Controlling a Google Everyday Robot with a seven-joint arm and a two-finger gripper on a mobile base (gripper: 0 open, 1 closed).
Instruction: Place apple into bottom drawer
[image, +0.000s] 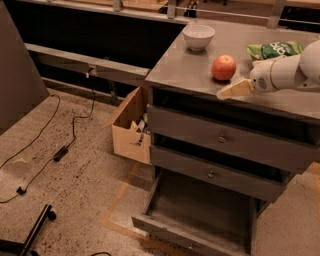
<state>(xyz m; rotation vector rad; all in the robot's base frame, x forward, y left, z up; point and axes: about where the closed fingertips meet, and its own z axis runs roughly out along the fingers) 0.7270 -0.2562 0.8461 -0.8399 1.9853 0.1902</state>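
Nearest the camera, the bottom drawer (200, 207) is pulled well out of the cabinet, and what shows of its grey floor is bare. Above it the middle drawer (215, 172) and the top drawer (220, 136) are pushed in, each with a small knob. To the left, a cardboard box (127, 135) stands on the floor against the cabinet's side.

On the counter (175, 70), the gripper (225, 93) reaches in from the right and hangs over the front edge. It is just in front of the apple (223, 67) and apparently not touching it. It holds nothing, and whether it is spread or pressed together cannot be told. The apple sits on the counter, not yet picked up. A green bag (275, 50) lies behind the arm, and a white bowl (198, 36) stands farther back.

The main risk is the apple's roundness. A glancing touch from the side would likely send it rolling toward the bowl or off the counter's edge, possibly into the box. A shallow, off-centre grasp could let it slip during the carry. The drawer sits low under the counter, so the arm must swing outward before it goes down. A release from too high could bounce the apple over the low sides.
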